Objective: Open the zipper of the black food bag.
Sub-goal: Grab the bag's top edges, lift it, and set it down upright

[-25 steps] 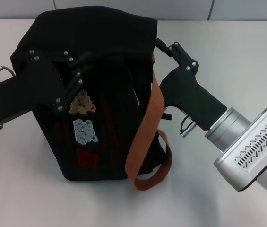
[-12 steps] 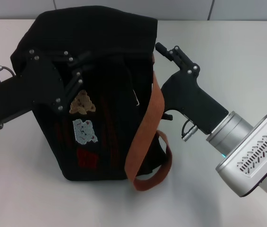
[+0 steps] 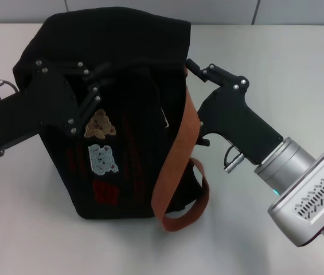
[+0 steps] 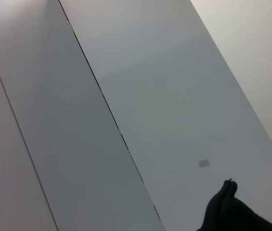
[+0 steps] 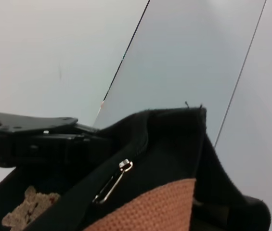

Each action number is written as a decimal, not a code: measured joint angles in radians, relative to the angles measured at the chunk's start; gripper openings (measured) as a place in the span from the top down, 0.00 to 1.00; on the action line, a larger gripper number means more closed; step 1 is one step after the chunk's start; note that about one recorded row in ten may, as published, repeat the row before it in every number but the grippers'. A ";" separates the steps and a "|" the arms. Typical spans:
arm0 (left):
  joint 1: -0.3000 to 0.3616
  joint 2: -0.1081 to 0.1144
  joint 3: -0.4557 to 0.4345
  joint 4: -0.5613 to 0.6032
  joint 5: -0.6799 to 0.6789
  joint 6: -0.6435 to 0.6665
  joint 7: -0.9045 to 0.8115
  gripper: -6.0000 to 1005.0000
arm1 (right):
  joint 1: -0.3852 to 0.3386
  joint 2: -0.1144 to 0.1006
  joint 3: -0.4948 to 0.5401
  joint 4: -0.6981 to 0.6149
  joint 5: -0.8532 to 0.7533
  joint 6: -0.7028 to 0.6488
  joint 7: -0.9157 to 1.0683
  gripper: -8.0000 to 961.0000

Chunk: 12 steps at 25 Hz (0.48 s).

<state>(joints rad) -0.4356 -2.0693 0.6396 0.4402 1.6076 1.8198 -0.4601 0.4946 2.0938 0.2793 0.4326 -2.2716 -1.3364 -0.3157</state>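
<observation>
The black food bag point(image 3: 133, 154) stands upright on the table, bear patches and a red mark on its front and a rust-brown strap point(image 3: 179, 154) hanging down its right side. My left gripper point(image 3: 96, 80) sits on the bag's upper left front and is shut on the fabric of the rim; the right wrist view shows this left gripper point(image 5: 39, 137) reaching in from the side. My right gripper point(image 3: 190, 63) points at the bag's upper right corner, just beside the strap. The zipper point(image 5: 136, 149) runs along the rim, its silver pull tab point(image 5: 112, 183) dangling. The left wrist view catches only a tip of black fabric point(image 4: 232, 211).
The white table point(image 3: 288, 69) extends to the right of and in front of the bag. A grey panelled wall point(image 3: 207, 11) stands close behind it. The strap's loop point(image 3: 187, 212) lies on the table at the bag's lower right.
My right gripper has dropped slightly and tilted, its tip now lower against the bag's upper right corner, and the arm has shifted right. The left gripper and bag have not moved.
</observation>
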 joint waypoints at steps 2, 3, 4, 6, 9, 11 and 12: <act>0.000 0.000 0.000 0.000 0.000 -0.001 0.001 0.92 | -0.001 0.000 0.001 0.000 0.000 -0.003 0.000 0.56; 0.000 0.000 0.000 0.000 0.000 -0.001 0.001 0.92 | -0.001 0.000 0.001 0.000 0.000 -0.003 0.000 0.58; -0.001 0.000 0.000 0.000 0.000 -0.002 0.001 0.92 | -0.001 0.000 0.001 0.000 0.000 -0.003 0.000 0.60; -0.001 0.000 0.000 0.000 0.000 -0.003 0.003 0.92 | -0.001 0.000 -0.001 -0.001 0.000 -0.003 0.000 0.64; -0.002 0.000 0.000 0.000 0.000 -0.003 0.003 0.92 | 0.003 0.000 -0.001 -0.003 -0.001 0.003 0.000 0.69; -0.002 0.000 0.000 0.000 0.000 -0.004 0.003 0.92 | 0.005 0.000 -0.002 -0.005 -0.002 0.006 0.000 0.71; -0.002 0.000 0.000 0.000 0.000 -0.004 0.003 0.92 | 0.005 0.000 -0.002 -0.007 -0.002 0.006 0.000 0.71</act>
<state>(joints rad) -0.4372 -2.0693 0.6397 0.4402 1.6075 1.8161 -0.4570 0.4994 2.0938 0.2771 0.4254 -2.2734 -1.3303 -0.3160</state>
